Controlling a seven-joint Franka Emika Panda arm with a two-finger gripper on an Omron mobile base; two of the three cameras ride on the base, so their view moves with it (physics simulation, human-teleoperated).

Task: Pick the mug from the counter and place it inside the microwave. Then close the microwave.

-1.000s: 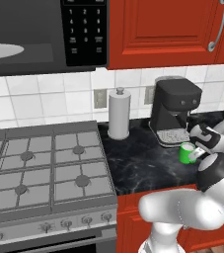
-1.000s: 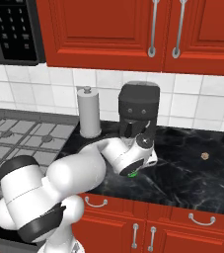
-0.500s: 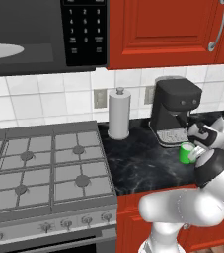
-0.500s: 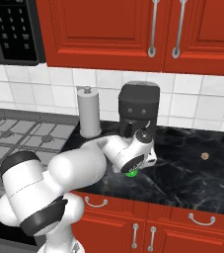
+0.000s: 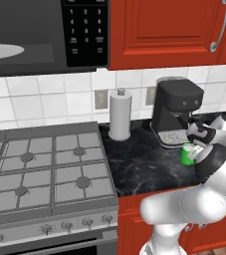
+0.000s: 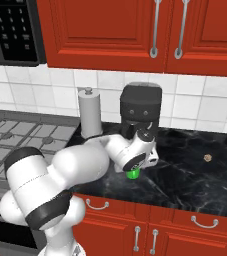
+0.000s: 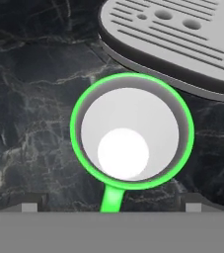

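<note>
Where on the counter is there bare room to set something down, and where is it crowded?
Free: the counter right of the coffee machine, bare but for one small brown thing; also the front strip between stove and mug. Crowded: the back, paper towel roll beside the machine, and around the mug under the open gripper.

The black, white-veined stone counter (image 5: 144,167) runs across the right half of the left base view, over red cabinets. On it stand a white paper towel roll (image 5: 120,115) toward the back, a black coffee machine (image 5: 175,112) right of it, and a small bright green mug (image 7: 132,132) upright just before the machine's grey drip tray (image 7: 182,34).
</note>
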